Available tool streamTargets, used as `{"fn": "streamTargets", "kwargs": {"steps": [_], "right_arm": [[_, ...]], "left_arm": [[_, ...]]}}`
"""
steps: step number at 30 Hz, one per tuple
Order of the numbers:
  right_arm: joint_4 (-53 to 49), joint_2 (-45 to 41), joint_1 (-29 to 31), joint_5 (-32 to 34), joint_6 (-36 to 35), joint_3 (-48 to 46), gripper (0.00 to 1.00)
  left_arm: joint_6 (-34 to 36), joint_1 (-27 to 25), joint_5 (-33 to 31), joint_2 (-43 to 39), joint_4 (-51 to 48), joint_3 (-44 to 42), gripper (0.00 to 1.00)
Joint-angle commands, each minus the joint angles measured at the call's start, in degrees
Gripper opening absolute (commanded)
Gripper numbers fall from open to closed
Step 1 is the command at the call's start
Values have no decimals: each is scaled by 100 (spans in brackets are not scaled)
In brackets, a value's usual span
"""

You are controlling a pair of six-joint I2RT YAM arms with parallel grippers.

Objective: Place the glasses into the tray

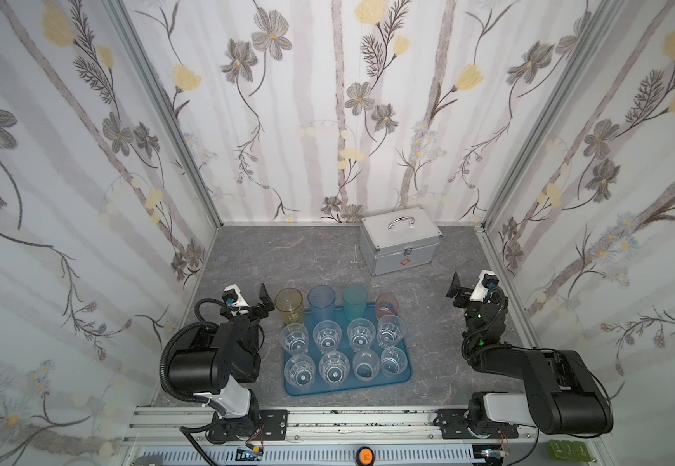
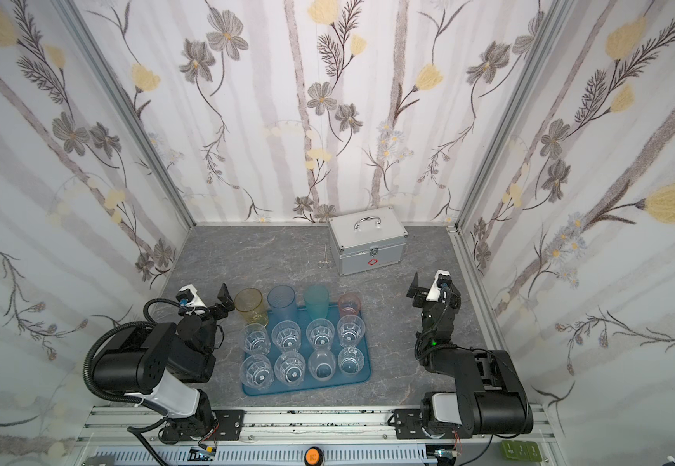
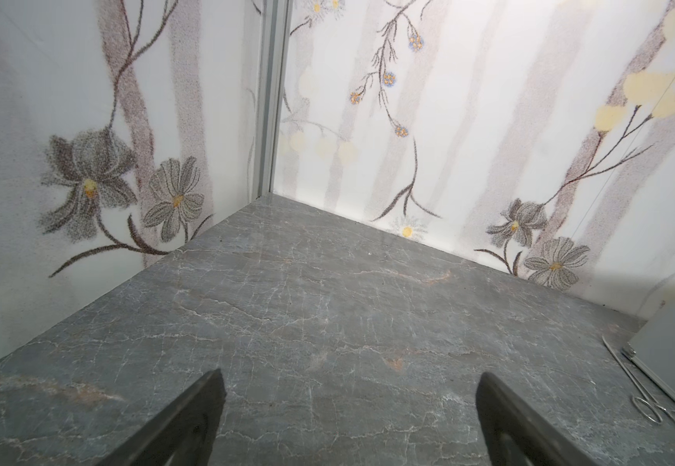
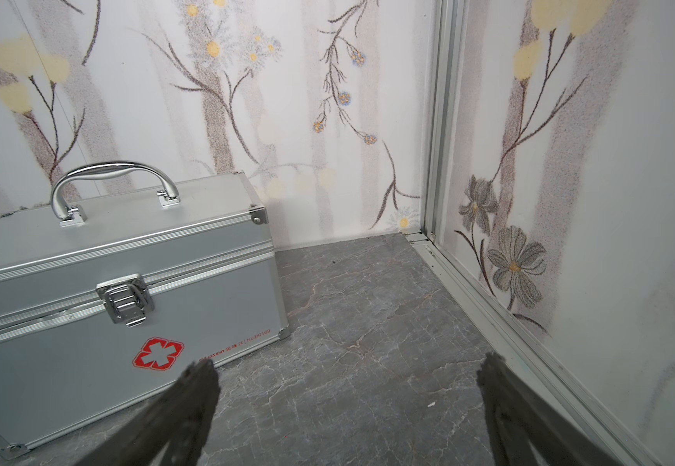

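1. Glasses [image 1: 329,338] mostly home: eight clear ones upright in two rows of four inside the tray [image 1: 368,385], covering nearly all its floor
2. Behind these, along the far rim, four coloured: yellow tumbler [image 1: 288,305], blue tumbler [image 1: 321,303], teal tumbler [image 1: 354,303], short pink tumbler [image 1: 387,305]; bases inside the rim or just past it on the desk [image 1: 428,355]: cannot tell
3. Looks nearly or wholly finished; leaves, at most, shifting that far row inward
4. Both arms idle and released: left fingers [image 3: 190,419] spread wide, empty, just beside the yellow tumbler; right fingers [image 4: 182,415] likewise spread and empty, well apart from the tray on its right
5. Clear ones faceted with thick bases, except a smooth rounded glass [image 1: 366,365] in the near row; coloured ones translucent, tapered, plastic-looking; tray smooth teal plastic, rounded corners, low rim; desk grey, marble-veined, matte
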Motion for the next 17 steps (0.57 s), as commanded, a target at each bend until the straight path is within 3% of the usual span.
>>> {"fn": "streamTargets", "kwargs": {"steps": [1, 10, 13, 17], "right_arm": [[279, 20, 5, -41, -75, -2, 100], [275, 20, 2, -41, -76, 5, 100], [279, 20, 6, -41, -75, 0, 100], [287, 12, 12, -41, -76, -1, 100]], "left_arm": [[47, -1, 31, 10, 348, -8, 100], [133, -14, 197, 38, 322, 39, 100], [394, -310, -294, 38, 315, 65, 100], [317, -260, -226, 10, 163, 118, 100]]}}
